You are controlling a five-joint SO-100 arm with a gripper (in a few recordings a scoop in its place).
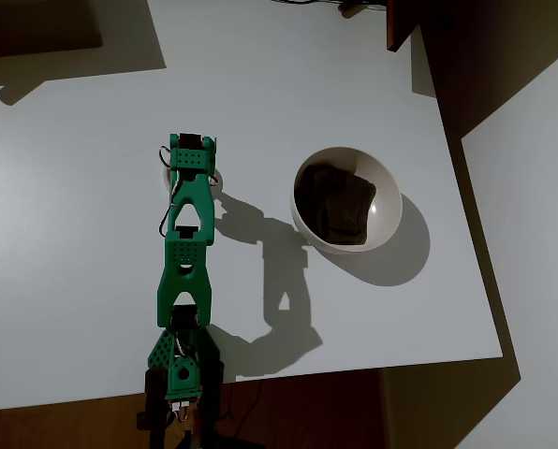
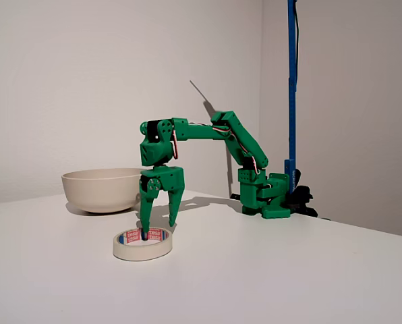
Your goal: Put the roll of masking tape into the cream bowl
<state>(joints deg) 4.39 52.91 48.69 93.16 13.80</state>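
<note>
Right now the green gripper (image 2: 159, 231) points straight down over the roll of masking tape (image 2: 142, 244), which lies flat on the white table (image 2: 268, 277). Its jaws are spread partway and hold nothing — in the fixed view one fingertip dips into the roll's hole while the other hangs outside the ring, so the tape wall sits between them. The cream bowl (image 1: 346, 198) stands well apart to the right in the overhead view, where the arm's wrist covers most of the roll.

Slipping is the likely trouble. If the jaws close with the outer finger too high, they may catch only the top edge and the ring could tilt or pop free — or simply slide across the smooth table. A weak pinch might also let the roll swing and drop short of the bowl during the carry.
</note>
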